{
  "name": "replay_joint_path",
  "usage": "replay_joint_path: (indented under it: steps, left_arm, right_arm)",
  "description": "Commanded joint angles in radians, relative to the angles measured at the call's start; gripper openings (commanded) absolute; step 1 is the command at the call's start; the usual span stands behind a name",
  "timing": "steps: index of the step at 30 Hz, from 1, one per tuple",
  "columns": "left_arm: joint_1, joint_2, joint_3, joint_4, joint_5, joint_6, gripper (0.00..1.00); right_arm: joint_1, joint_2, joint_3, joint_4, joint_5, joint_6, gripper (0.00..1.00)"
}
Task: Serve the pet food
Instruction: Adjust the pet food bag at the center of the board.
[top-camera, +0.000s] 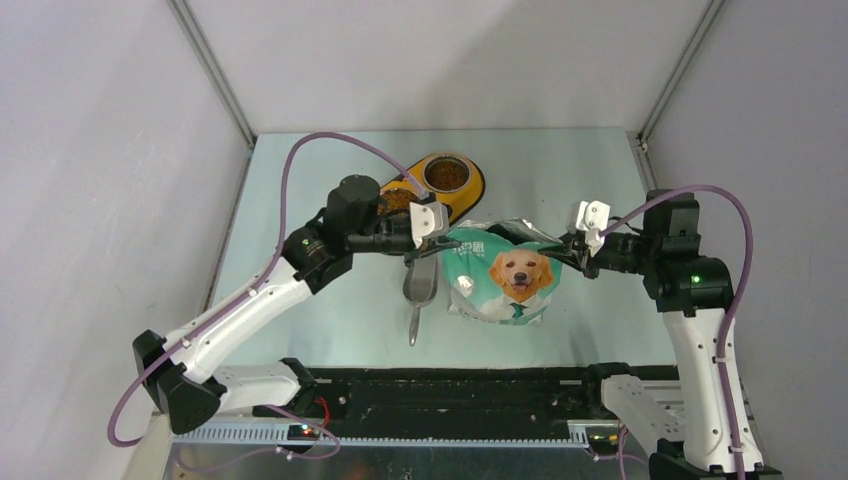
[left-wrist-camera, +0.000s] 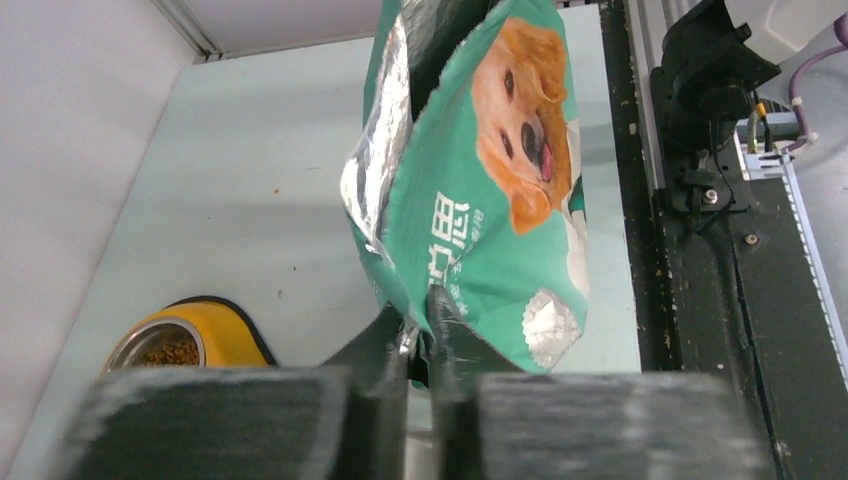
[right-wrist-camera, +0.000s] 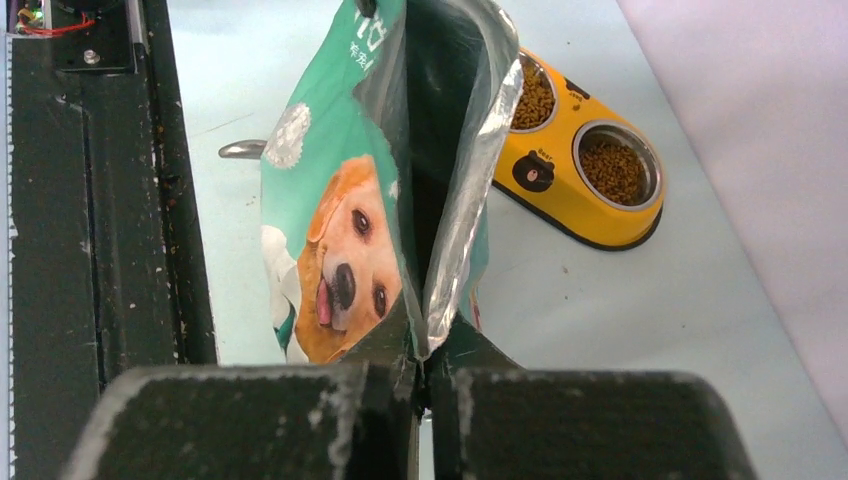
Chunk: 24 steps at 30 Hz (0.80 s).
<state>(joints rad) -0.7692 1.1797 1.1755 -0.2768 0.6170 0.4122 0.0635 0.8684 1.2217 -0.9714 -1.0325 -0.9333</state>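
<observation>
**Bag** (top-camera: 505, 285). Teal and white, printed with a golden dog, lined with foil. It is held by the two ends of its top edge, so the mouth is drawn open between the arms. It cannot be told whether its base rests on the table.

**Left claw** (left-wrist-camera: 420, 330). Closed on the rim of the bag at one side seam.

**Right claw** (right-wrist-camera: 425, 345). Closed on the rim at the opposite seam. The two-sided pinch is judged to keep the mouth spread and the bag steady, so that the contents can be reached or tipped out.

**Pet food** (right-wrist-camera: 612, 170). Small brown kibble is seen in both steel bowls of the feeder. The inside of the bag is dark, and nothing in it can be made out.

**Feeder** (top-camera: 470, 195). Yellow, with two bowls, set beyond the bag toward the far side of the table, on the left arm's side.

**Scoop** (top-camera: 420, 285). Grey metal, laid flat just beside the bag, below the left claw, with its handle toward the near edge. It is not held by either claw.

**Table** (top-camera: 560, 170). Pale green and matte, marked with a few small specks.

**Rail** (top-camera: 450, 395). Black, run along the near edge and dusted with crumbs.

**Walls** (top-camera: 440, 60). Plain grey panels on three sides, joined by metal corner strips.
</observation>
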Motion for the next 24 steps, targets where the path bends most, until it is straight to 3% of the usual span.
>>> replay_joint_path:
  steps: [1,2,4,6,15,20,22,24]
  left_arm:
    - [0.021,-0.042,0.075,-0.086,-0.023,0.103,0.39]
    - [0.018,-0.037,0.084,-0.095,-0.024,0.112,0.68]
    - [0.012,-0.018,0.121,-0.118,-0.022,0.137,0.95]
    - [-0.007,0.014,0.174,-0.148,-0.024,0.177,0.99]
    - [-0.115,0.226,0.420,-0.371,-0.074,0.404,0.99]
    - [-0.141,0.302,0.500,-0.483,-0.083,0.471,0.96]
    - [-0.146,0.313,0.515,-0.516,-0.080,0.495,0.82]
    - [-0.155,0.317,0.525,-0.542,-0.094,0.521,0.50]
  right_arm:
    - [0.016,-0.037,0.052,0.014,-0.010,-0.034,0.00]
    - [0.015,-0.044,0.053,0.028,-0.010,0.000,0.00]
    - [0.014,-0.052,0.054,0.091,-0.007,0.082,0.00]
    - [0.012,-0.056,0.054,0.147,-0.003,0.163,0.00]
    - [0.008,-0.069,0.053,0.274,0.037,0.351,0.04]
    - [0.009,-0.083,0.052,0.250,0.057,0.349,0.14]
    - [0.009,-0.089,0.052,0.225,0.065,0.327,0.21]
    - [0.010,-0.090,0.053,0.209,0.068,0.309,0.25]
